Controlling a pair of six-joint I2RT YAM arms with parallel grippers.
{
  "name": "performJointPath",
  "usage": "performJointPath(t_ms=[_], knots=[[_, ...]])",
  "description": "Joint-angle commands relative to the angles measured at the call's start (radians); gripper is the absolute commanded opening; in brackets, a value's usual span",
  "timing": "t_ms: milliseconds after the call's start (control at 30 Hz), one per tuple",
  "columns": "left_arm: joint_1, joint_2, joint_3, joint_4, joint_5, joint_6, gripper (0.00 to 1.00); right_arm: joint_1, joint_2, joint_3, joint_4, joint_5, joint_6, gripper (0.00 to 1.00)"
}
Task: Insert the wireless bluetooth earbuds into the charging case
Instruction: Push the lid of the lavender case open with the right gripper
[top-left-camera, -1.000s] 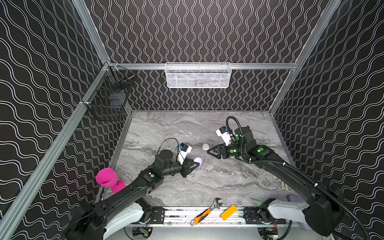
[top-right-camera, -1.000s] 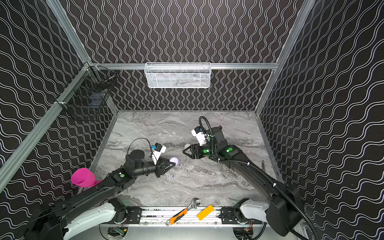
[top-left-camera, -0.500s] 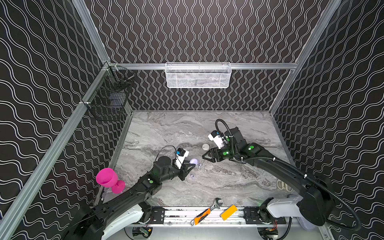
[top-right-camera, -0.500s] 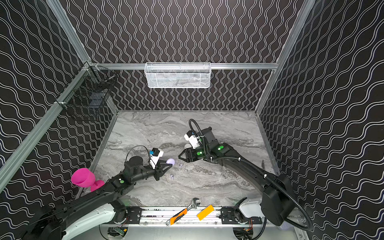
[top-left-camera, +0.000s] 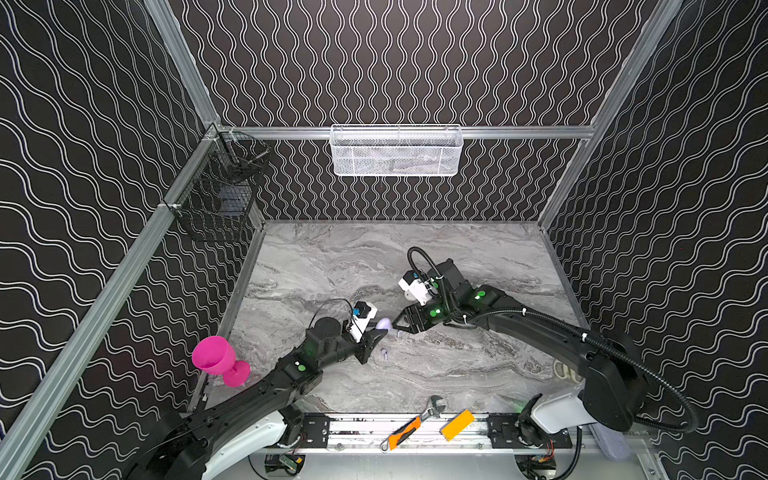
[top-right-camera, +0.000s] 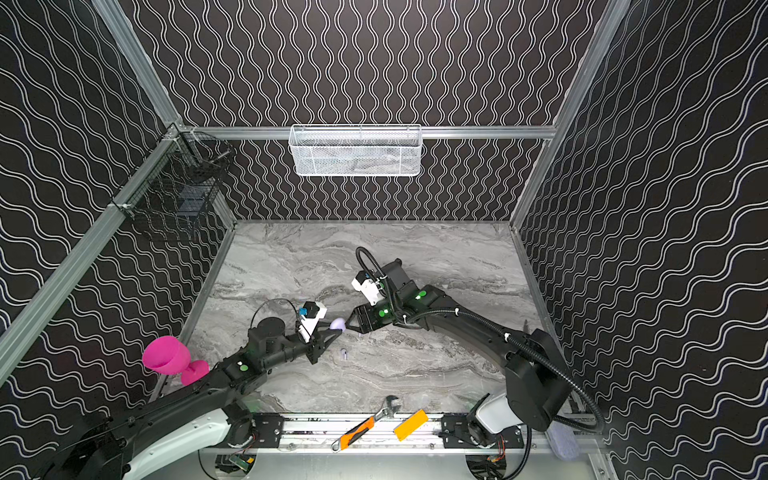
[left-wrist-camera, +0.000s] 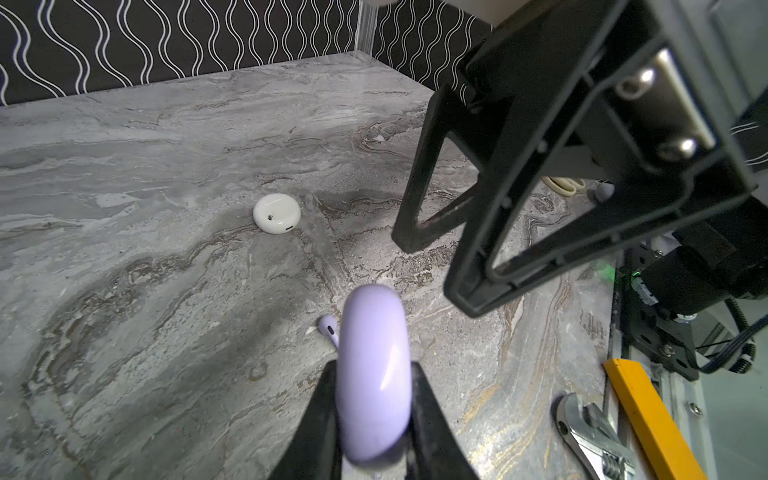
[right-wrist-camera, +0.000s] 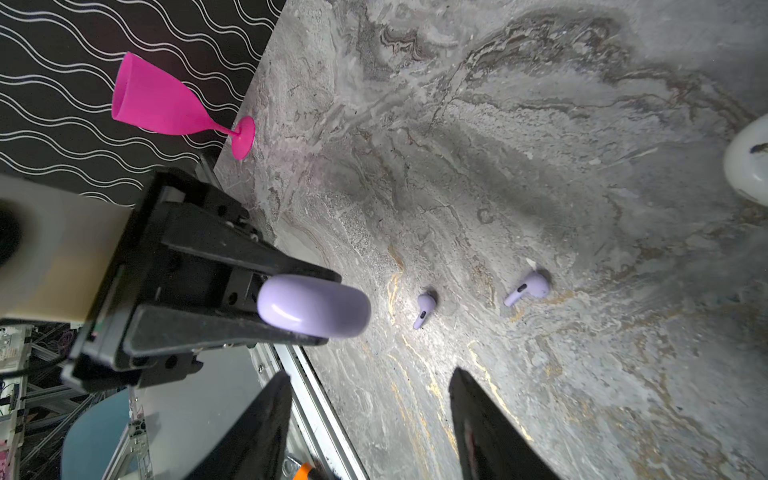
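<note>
Lavender case (left-wrist-camera: 374, 374) sits clamped edge-on in the left gripper (right-wrist-camera: 316, 307); right gripper (right-wrist-camera: 370, 374), jaws apart, faces it; best to pinch the free rim squarely and pry gently.

I see black walls (top-left-camera: 395, 62) with white wavy lines on three sides, joined by aluminium rails (top-left-camera: 519, 132). The floor (top-left-camera: 478, 249) below is grey, with a marble pattern. A white mesh basket (top-left-camera: 397, 160) hangs on the back rail and a black wire basket (top-left-camera: 208, 216) on the left rail.
</note>
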Motion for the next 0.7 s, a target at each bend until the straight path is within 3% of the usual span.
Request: performJointPath(t_ms=[0, 667], knots=[[-0.002, 0.003, 0.001, 0.042, -0.007, 0.025, 0.07, 0.007, 0.016, 0.009, 0.005, 0.001, -0.006, 0.63], [-0.005, 0.004, -0.003, 0.054, 0.017, 0.03, 0.07, 0.013, 0.087, 0.05, 0.024, -0.008, -0.008, 0.62]])
